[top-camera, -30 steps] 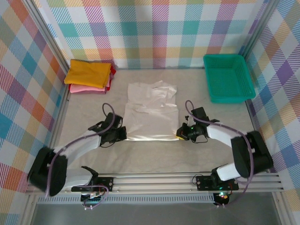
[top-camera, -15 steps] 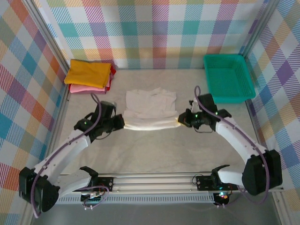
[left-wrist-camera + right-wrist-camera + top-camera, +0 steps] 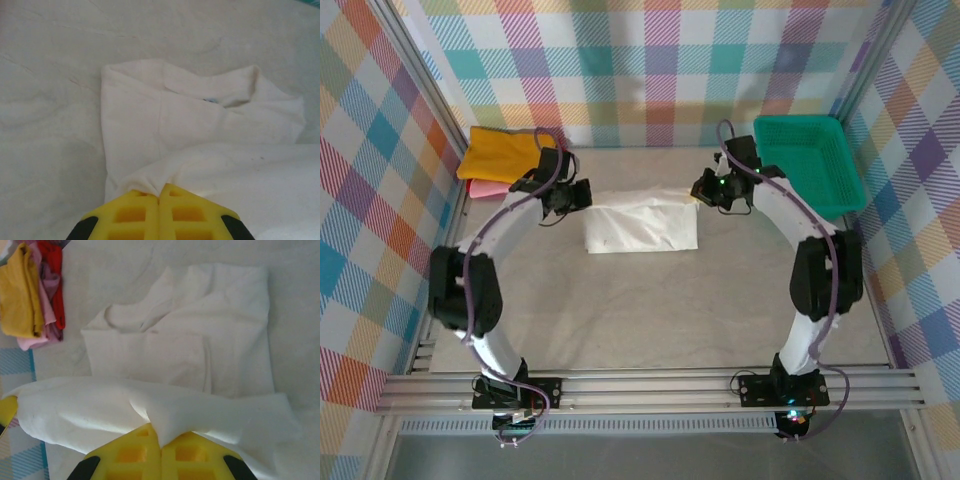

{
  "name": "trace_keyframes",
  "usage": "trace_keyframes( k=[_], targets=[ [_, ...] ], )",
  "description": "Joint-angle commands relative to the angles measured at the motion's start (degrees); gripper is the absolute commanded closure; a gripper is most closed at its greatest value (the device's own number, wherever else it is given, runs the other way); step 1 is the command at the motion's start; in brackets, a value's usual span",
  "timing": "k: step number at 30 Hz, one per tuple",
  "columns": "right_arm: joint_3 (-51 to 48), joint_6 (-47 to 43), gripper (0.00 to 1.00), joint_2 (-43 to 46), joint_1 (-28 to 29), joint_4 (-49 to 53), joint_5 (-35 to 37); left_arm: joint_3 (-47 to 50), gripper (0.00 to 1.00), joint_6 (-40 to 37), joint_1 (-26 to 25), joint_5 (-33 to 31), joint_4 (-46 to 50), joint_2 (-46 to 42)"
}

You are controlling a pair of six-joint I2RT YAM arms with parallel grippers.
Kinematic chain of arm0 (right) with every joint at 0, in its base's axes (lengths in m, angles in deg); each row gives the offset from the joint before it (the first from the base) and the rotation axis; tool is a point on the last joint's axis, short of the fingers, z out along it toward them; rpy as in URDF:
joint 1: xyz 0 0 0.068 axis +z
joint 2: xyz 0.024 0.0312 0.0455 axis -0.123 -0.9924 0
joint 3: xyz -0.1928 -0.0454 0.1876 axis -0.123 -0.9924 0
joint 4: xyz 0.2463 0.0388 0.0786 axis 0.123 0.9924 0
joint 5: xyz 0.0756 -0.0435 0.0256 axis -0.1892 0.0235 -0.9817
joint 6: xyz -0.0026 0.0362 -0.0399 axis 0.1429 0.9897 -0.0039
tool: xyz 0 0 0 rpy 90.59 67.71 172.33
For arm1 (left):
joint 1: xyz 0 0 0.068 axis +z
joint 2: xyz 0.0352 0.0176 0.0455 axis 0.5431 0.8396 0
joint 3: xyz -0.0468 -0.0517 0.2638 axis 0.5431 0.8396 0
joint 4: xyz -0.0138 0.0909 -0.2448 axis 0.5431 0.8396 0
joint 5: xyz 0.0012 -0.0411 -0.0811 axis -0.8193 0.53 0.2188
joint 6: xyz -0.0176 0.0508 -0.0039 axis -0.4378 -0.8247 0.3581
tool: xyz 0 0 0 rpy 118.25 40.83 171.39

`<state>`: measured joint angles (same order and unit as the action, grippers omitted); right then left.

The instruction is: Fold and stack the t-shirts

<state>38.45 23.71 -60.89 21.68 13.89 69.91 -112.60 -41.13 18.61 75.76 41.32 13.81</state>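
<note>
Pinching the white shirt (image 3: 640, 228) by its hem corners, the left claw (image 3: 582, 196) and right claw (image 3: 701, 190), both shut tight on cloth, have swung the hem over to the collar, leaving it folded in half beside the stack (image 3: 495, 156), nearly ready for stacking.

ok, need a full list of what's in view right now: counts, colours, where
white t-shirt: 1, white, middle of the table toward the far side, folded over
folded t-shirts: 3 in one pile, yellow on top, then pink and red, far left corner
basket: 1, green, far right corner
table: 1, grey cloth cover
walls: pastel check, left, far and right sides
rail: 1, metal, near edge, under both arm bases
left gripper: 1, yellow-tipped, shut on the white t-shirt's left end
right gripper: 1, yellow-tipped, shut on its right end
</note>
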Motion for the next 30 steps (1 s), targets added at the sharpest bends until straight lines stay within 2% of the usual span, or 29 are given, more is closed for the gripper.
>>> trace_keyframes(
  k=[1, 5, 6, 7, 8, 9, 10, 13, 15, 17, 19, 21, 22, 24, 27, 30],
  targets=[
    [4.3, -1.0, 1.0, -4.0, -1.2, 0.7, 0.7, -5.9, 1.0, -3.4, 1.5, 1.5, 0.3, 5.0],
    [9.7, -0.6, 0.98, -10.0, -1.7, 0.8, 1.0, -13.3, 1.0, -4.4, 2.6, 1.1, 1.6, 12.1],
    [11.4, -0.5, 0.92, -11.7, -1.8, 0.4, 1.1, -15.1, 0.9, -4.6, 2.8, 0.9, 1.4, 14.1],
    [13.1, -0.3, 0.86, -13.5, -1.9, 0.1, 0.9, -17.1, 0.75, -4.9, 2.9, 0.7, 1.6, 15.8],
    [15.8, -0.3, 0.75, -15.9, -2.1, 0.3, 0.6, -20.0, 0.64, -5.5, 2.9, 0.1, 2.3, 18.1],
    [20.4, -0.5, 0.68, -18.7, -2.3, 1.3, 0.0, -23.2, 0.63, -6.1, 3.0, -0.9, 3.2, 20.2],
    [24.8, -0.5, 0.67, -21.3, -2.5, 2.8, -0.9, -26.0, 0.63, -6.4, 3.0, -2.2, 4.0, 22.0],
    [41.7, -1.0, 0.61, -29.7, -2.6, 10.6, -2.4, -35.4, 0.47, -5.3, 3.3, -6.3, 7.8, 26.4],
    [45.8, -2.1, 0.57, -29.9, -2.4, 13.8, -3.0, -36.4, 0.48, -4.3, 2.9, -4.5, 8.0, 24.8],
    [39.5, -3.2, 0.59, -25.1, -1.8, 11.5, -4.3, -28.2, 0.52, -3.0, 1.4, -2.9, 3.6, 19.2],
    [26.6, -3.2, 0.65, -18.3, -0.4, 4.9, -5.3, -16.8, 0.52, -2.6, -1.1, -2.1, -4.3, 12.7],
    [13.3, -1.1, 0.94, -12.4, 0.8, -3.6, -7.5, -6.5, 0.57, -1.1, -2.9, -0.7, -12.5, 8.5],
    [8.9, 0.4, 1.0, -10.7, 1.0, -7.5, -8.5, -3.0, 0.58, -0.3, -3.2, 0.4, -15.6, 7.6],
    [2.5, 1.6, 1.0, -9.6, 1.3, -13.1, -8.6, 2.0, 0.59, 1.3, -3.3, 1.0, -20.3, 7.9],
    [5.4, 0.1, 1.0, -14.8, 0.7, -10.2, -7.1, 1.7, 0.6, 1.6, -2.3, -1.2, -19.1, 12.0],
    [7.0, 0.6, 1.0, -19.3, -0.3, -12.5, -5.5, 0.6, 0.6, 1.8, -0.6, -0.8, -20.4, 16.0]
  ],
)
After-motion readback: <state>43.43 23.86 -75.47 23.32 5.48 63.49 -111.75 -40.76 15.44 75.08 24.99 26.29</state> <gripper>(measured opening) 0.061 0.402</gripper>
